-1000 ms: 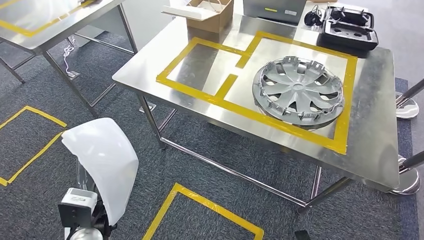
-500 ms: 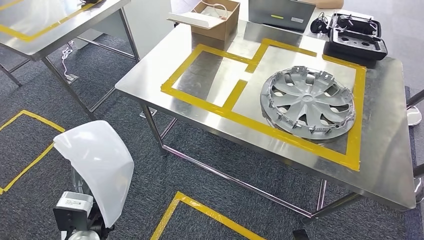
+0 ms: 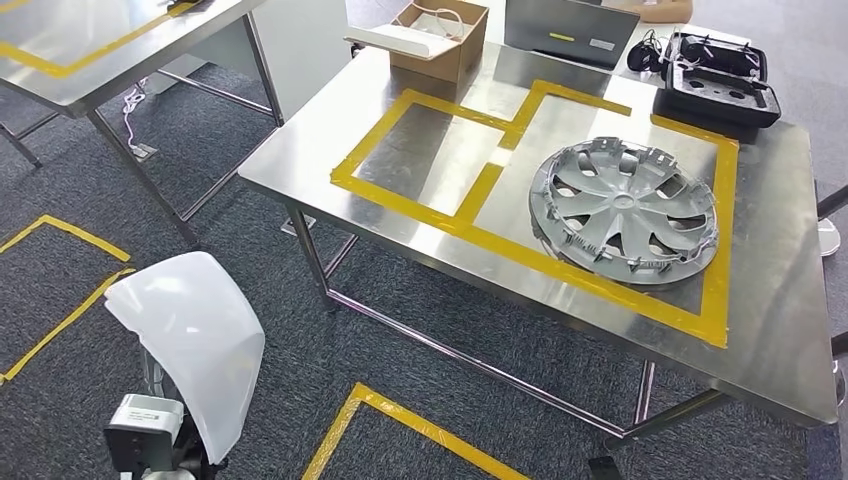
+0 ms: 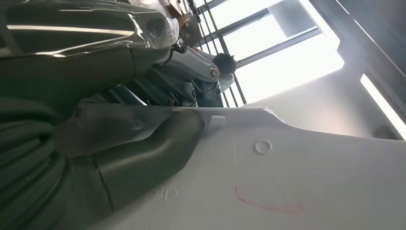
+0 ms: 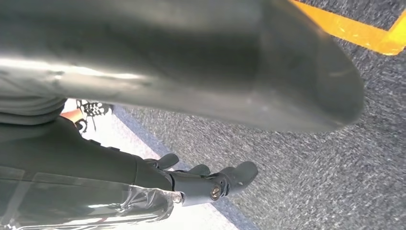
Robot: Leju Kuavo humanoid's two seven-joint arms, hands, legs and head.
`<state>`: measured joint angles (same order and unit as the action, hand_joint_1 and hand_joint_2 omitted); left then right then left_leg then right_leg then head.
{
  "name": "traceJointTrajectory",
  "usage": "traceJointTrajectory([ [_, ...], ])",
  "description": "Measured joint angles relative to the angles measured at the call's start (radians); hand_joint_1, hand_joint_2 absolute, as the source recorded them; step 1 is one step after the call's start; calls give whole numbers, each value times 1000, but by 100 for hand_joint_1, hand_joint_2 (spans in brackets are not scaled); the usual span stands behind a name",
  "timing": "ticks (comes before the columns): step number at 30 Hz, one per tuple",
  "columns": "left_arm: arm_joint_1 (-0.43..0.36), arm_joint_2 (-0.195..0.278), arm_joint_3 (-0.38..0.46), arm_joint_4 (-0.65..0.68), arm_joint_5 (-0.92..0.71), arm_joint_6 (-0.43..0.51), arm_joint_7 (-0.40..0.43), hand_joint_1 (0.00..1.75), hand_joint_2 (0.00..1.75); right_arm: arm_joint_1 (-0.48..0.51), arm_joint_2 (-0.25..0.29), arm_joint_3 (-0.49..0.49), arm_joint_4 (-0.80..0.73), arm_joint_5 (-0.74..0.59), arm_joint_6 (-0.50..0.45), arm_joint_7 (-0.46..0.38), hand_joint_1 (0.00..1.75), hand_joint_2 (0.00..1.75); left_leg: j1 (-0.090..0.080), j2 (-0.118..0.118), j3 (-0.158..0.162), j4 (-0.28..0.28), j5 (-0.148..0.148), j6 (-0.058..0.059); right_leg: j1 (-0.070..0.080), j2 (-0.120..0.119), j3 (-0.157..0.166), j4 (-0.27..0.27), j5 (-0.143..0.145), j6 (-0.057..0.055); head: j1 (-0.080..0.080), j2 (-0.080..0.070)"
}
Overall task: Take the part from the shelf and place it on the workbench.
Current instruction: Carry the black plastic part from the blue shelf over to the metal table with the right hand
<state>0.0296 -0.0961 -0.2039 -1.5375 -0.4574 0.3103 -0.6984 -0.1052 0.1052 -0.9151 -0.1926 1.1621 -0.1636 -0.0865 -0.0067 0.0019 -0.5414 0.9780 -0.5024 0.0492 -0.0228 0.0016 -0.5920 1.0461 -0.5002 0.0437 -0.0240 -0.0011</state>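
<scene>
Grey carpet (image 3: 250,290) marked with yellow tape outlines covers the floor, and a stainless-steel workbench (image 3: 330,150) stands on it ahead of the robot. Yellow tape on the bench top forms two adjoining rectangles. A silver wheel cover (image 3: 622,210) lies flat inside the larger rectangle; the smaller rectangle beside it is bare steel. At the far edge of the bench sit an open cardboard box (image 3: 437,40), a grey metal case (image 3: 570,28) and a black moulded tray (image 3: 716,85). A second steel table (image 3: 90,60) with yellow tape stands well apart to the left.

The part (image 3: 195,345), a white curved plastic panel, is held off the floor at the lower left of the head view, short of the workbench and not touching it. In the left wrist view the left hand (image 4: 139,143) grips the part, with the thick thumb pressed on its edge; a faint red mark shows on the white surface.

The right hand (image 5: 206,179) hangs over the carpet, fingers partly curled and holding nothing; how far they are closed cannot be told.
</scene>
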Motion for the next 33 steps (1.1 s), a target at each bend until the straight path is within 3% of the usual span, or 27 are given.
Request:
traceJointTrajectory([
  [3,3,2,-1,0,0,2,0,175,175,1,0,0,0,0,1,1,0,0,2,9,8,-8,3,4,-1,0,-92,186,-82,1,1,0],
  [4,6,2,-1,0,0,2,0,175,175,2,0,0,0,0,1,2,0,0,2,12,9,-8,1,3,-2,0,-116,230,-93,3,1,0],
  [5,8,3,-2,0,0,2,0,175,175,4,0,0,0,0,1,2,0,0,3,15,11,-7,-1,0,-4,-1,-122,237,-85,4,1,0],
  [6,9,4,-2,0,0,2,0,175,175,4,-1,-1,0,0,1,2,0,0,5,18,13,-6,-4,-5,-6,-2,-108,204,-60,6,1,0],
  [7,10,5,-2,0,0,2,0,175,175,4,-1,-1,0,0,1,2,0,0,9,22,16,-2,-9,-12,-9,-9,-74,137,-24,8,1,0],
  [9,11,6,-2,0,0,3,0,175,175,1,1,-1,1,0,2,3,0,0,9,28,17,12,-23,-30,-10,-26,-15,20,17,7,2,0],
  [10,11,7,-2,0,0,4,0,175,175,0,2,-1,1,1,2,3,0,0,8,32,17,18,-29,-37,-8,-30,-1,-8,22,2,1,0],
  [14,16,10,-2,-2,0,9,-1,175,175,0,3,-1,2,3,4,3,0,0,11,36,16,27,-44,-53,-7,-9,0,-12,17,-26,0,0],
  [16,19,12,-2,-2,0,12,-1,175,175,-1,3,-1,2,4,4,2,0,0,14,18,-20,100,-89,-61,-10,2,2,-13,18,-36,-3,0],
  [18,25,15,-2,-2,0,14,-1,175,175,-1,4,-1,2,5,4,2,0,0,16,6,-92,241,-148,-65,-10,13,1,-13,17,-40,-4,0],
  [19,28,17,-2,-2,0,14,-1,175,175,-1,5,-1,2,5,4,2,0,0,16,4,-123,295,-162,-66,-10,20,1,-13,17,-41,-4,0],
  [20,31,19,-1,-2,0,14,-1,175,175,0,6,-1,2,5,4,2,0,0,16,3,-139,315,-156,-65,-9,28,1,-13,16,-41,-4,0],
  [21,33,20,-1,-2,0,14,-1,175,175,0,6,-1,2,5,4,2,0,0,16,2,-134,295,-132,-63,-9,37,3,-13,16,-41,-4,0],
  [24,34,22,-1,-3,0,14,-1,175,175,-3,10,-1,1,5,4,2,0,0,17,-35,-45,95,-32,-53,-10,65,5,-13,16,-36,-4,0],
  [26,36,23,0,-5,0,15,-1,175,175,-3,11,-1,1,6,4,2,0,0,14,-56,-16,31,-18,-49,-11,80,2,-14,19,-25,-3,0],
  [28,39,23,0,-10,0,16,-1,175,175,-1,12,-1,1,6,4,2,0,0,12,-44,-12,25,-16,-43,-14,92,-1,-19,22,-10,-4,0],
  [30,43,20,0,-18,-1,18,-1,175,175,0,14,-1,2,6,4,2,0,0,14,-27,-4,17,-10,-30,-12,66,-12,2,7,-1,-1,0],
  [32,48,19,0,-24,-7,16,0,175,175,-2,15,-1,2,5,3,3,0,0,13,-6,0,13,-8,-19,-7,25,-58,100,-48,2,2,0],
  [33,50,18,1,-26,-10,13,3,175,175,-2,15,-1,2,3,3,3,0,0,10,5,0,13,-9,-15,-6,15,-91,169,-80,3,3,0],
])
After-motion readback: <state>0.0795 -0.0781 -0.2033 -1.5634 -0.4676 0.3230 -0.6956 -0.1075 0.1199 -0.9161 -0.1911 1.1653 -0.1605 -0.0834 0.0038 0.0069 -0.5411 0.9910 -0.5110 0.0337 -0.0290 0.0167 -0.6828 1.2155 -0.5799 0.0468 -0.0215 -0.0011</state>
